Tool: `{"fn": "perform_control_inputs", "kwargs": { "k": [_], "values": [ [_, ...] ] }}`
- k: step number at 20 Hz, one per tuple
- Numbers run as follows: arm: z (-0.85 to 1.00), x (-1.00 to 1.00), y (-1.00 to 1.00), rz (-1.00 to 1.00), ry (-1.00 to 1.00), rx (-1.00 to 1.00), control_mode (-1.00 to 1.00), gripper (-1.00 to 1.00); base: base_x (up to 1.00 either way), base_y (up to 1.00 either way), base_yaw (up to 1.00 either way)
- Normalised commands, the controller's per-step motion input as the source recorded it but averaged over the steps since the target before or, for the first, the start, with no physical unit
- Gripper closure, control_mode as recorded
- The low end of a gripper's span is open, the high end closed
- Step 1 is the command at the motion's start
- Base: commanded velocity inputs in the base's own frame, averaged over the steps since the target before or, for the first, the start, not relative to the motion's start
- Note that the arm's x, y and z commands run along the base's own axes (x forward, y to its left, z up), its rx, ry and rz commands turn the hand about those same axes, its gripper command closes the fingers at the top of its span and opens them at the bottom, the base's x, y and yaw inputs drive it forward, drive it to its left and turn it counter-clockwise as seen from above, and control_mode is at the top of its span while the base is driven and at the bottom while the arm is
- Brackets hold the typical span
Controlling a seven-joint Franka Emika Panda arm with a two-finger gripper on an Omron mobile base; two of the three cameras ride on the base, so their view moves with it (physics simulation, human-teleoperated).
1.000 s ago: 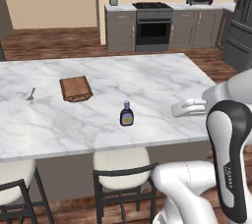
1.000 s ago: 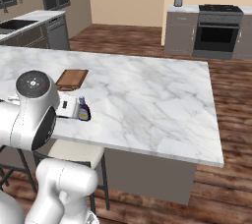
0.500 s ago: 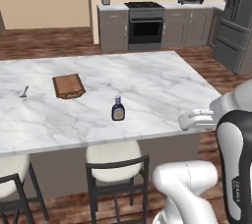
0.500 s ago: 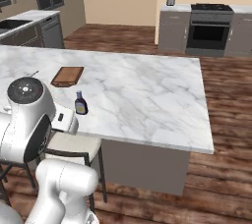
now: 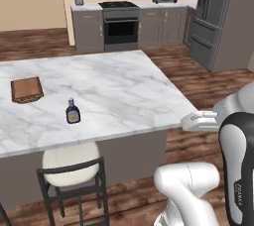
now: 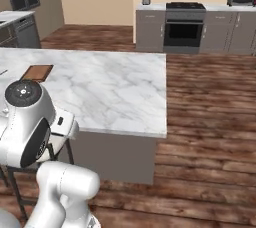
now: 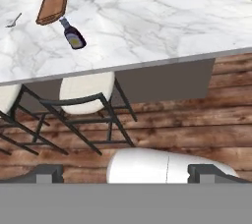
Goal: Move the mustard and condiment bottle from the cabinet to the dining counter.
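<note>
On dining counter (image 5: 114, 86): condiment bottle (image 5: 73, 111) upright, dark, pale cap, cream label | gripper (image 7: 125, 171): wide apart, empty

The condiment bottle (image 5: 73, 111) stands upright on the dining desk (image 5: 114, 86), a small dark purple-brown bottle with a narrow neck, a pale cap and a cream-yellow label facing the near edge; in the hand view it shows again (image 7: 74, 36), drawn slanted by the tilt of that camera. It stands alone on the marble, near the desk's front edge and above the round-seated stool (image 5: 69, 159), with the brown wooden board (image 5: 27, 89) a little behind it and to its left, apart from it. The desk is a very large white slab with grey veins on a grey base (image 6: 117, 87).
</note>
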Motion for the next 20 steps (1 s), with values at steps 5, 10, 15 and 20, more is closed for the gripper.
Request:
{"fn": "perform_control_inputs", "kwargs": {
  "k": [5,10,15,20],
  "values": [
    [0.00,0.00,0.00,0.00,0.00,0.00,1.00,-1.00,0.01,-0.85,-0.12],
    [0.00,0.00,0.00,0.00,0.00,0.00,1.00,-1.00,0.14,-0.79,-0.06],
    [0.00,0.00,0.00,0.00,0.00,0.00,1.00,-1.00,0.25,-0.74,-0.01],
    [0.00,0.00,0.00,0.00,0.00,0.00,1.00,-1.00,0.37,-0.68,0.00]
  ]
}}
